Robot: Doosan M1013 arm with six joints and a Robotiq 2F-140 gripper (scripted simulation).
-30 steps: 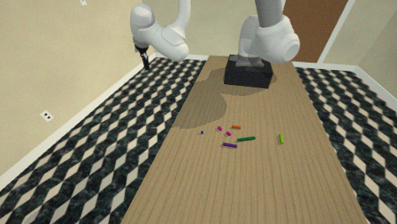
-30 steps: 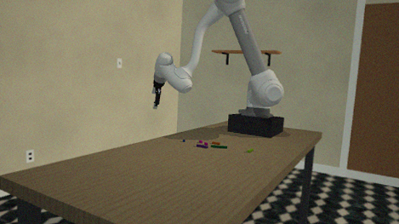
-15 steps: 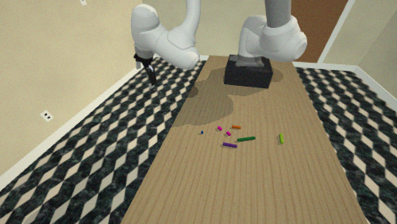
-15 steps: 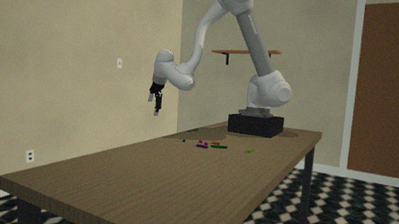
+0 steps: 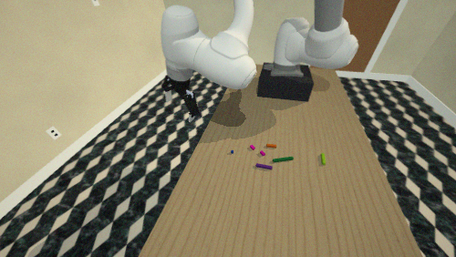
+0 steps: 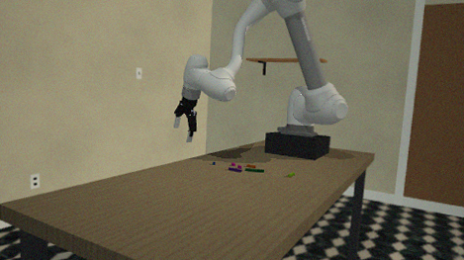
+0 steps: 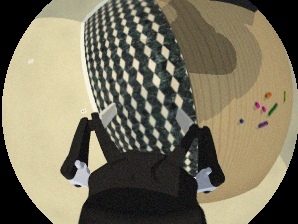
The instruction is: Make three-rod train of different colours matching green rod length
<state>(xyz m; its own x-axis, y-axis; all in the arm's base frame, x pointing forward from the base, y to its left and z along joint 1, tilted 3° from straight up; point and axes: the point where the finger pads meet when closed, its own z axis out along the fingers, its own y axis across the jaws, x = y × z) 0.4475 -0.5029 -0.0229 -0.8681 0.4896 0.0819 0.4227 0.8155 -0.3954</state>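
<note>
Pincer [image 5: 182,102] released, high beyond table [image 5: 283,219] left edge; rods apparently well apart.

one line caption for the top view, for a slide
Open, empty hand hangs over the checkered floor beside the table, away from the six scattered rods around the green rod.

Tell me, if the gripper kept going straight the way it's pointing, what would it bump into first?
Probably the checkered floor. The open gripper hangs off the table's left edge, pointing down, and its own camera looks mostly at floor tiles. The rods lie off to one side. Depth is hard to judge, so the table edge can't be ruled out.
</note>
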